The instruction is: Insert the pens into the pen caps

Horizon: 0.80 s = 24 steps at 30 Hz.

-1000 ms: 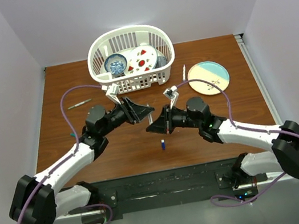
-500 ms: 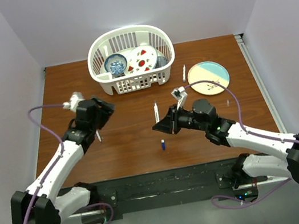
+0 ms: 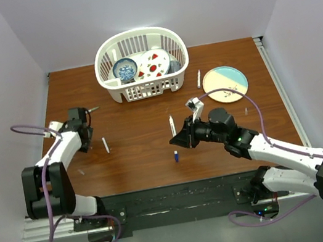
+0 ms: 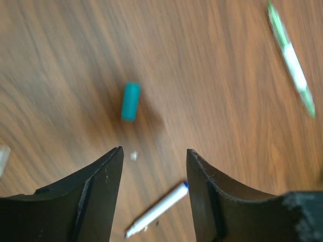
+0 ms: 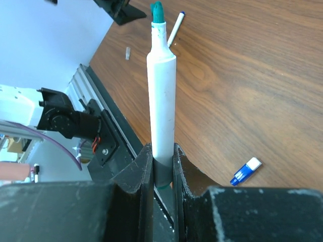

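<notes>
My right gripper (image 3: 181, 137) (image 5: 162, 151) is shut on a white pen (image 5: 161, 96) with a green tip, which sticks up out of its jaws near the table's middle. A blue pen cap (image 3: 176, 155) (image 5: 246, 171) lies just in front of it. At the left side my left gripper (image 3: 87, 138) (image 4: 154, 156) hangs open above the wood with nothing between its fingers. Below it lies a white pen (image 4: 157, 209) (image 3: 105, 144) with a blue tip. A teal pen cap (image 4: 130, 101) lies a little beyond. A blurred green-and-white pen (image 4: 292, 65) crosses the upper right.
A white basket (image 3: 120, 92) with dishes stands at the back centre. A yellow and blue plate (image 3: 225, 83) sits at the back right, with another white pen (image 3: 198, 78) beside it. A small clear pen (image 3: 90, 111) cap lies at the far left.
My left arm has swung from the table's middle out to the left edge, and its jaws have opened. The right gripper has drawn back slightly rightward, still holding its pen.
</notes>
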### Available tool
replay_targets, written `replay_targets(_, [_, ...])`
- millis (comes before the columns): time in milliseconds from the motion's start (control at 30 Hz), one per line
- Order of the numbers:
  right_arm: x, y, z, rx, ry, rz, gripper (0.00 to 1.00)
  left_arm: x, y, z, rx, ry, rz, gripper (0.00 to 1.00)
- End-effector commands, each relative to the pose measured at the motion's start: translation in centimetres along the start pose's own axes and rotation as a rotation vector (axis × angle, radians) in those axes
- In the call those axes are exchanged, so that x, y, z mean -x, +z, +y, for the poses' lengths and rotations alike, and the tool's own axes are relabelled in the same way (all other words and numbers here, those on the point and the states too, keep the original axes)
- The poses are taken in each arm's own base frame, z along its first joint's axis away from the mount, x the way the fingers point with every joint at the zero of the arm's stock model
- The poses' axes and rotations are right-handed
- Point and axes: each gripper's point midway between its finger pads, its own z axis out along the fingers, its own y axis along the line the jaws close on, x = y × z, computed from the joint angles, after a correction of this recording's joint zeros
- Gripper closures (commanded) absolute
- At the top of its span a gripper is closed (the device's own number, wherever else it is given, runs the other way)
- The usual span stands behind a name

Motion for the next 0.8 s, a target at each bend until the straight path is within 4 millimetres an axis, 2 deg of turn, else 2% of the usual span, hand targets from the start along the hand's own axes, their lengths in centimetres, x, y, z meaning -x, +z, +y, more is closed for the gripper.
replay_targets(0, [2.2, -0.4, 0.9, 0.002, -0.056, -0.057, 1.00, 4.4, 0.9, -0.5, 0.080, -0.055, -0.109, 0.44])
replay_targets(67, [2.3, -0.6, 0.9, 0.000, -0.061, -0.062, 1.00, 4.9, 1.5, -0.4, 0.099, -0.046, -0.114, 0.45])
replay_targets(167, [2.4, -0.8, 1.1, 0.003, -0.069, -0.069, 1.00, 5.2, 2.4, -1.4, 0.088, -0.019, -0.116, 0.48])
replay_targets(333, [2.6, -1.2, 1.0, -0.013, -0.072, -0.078, 1.00, 4.6, 3.4, 0.1, 0.232, 0.004, -0.090, 0.51])
replay_targets(567, [2.7, -1.9, 1.0, -0.022, -0.067, -0.093, 1.00, 3.9, 4.3, 1.4, 0.278, 0.011, -0.079, 0.53])
replay_targets(767, [2.8, -2.3, 1.0, -0.033, -0.068, -0.102, 1.00, 2.5, 5.3, 1.5, 0.274, 0.024, -0.026, 0.56])
